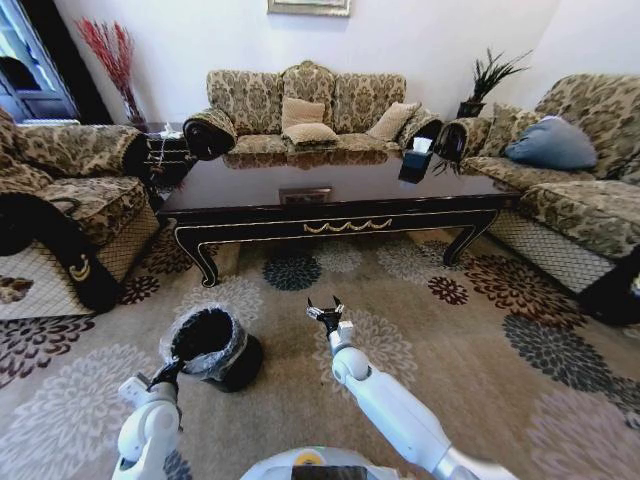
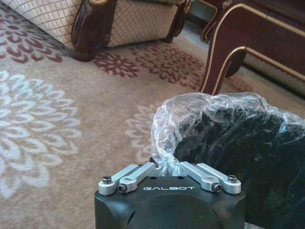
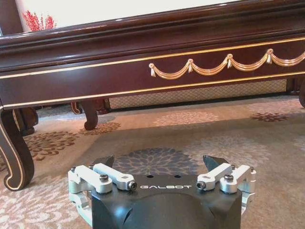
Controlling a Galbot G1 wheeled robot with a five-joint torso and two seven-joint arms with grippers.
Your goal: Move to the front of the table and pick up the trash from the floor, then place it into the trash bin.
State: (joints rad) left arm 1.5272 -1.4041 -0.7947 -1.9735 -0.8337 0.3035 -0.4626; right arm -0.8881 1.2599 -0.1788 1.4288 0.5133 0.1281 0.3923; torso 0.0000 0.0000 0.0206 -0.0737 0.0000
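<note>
Before one table (image 1: 340,205), one trash bin (image 1: 212,345), left pincer (image 1: 166,373) together at its rim, right pincer (image 1: 325,311) apart.

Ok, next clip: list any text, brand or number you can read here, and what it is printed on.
"GALBOT": white letters on the black body of the left pincer, which sits at the rim of the trash bin.
"GALBOT": same lettering on the body of the right pincer, facing the table.
The picture frame on the far wall shows no readable text.
No numbers or signs elsewhere.
</note>
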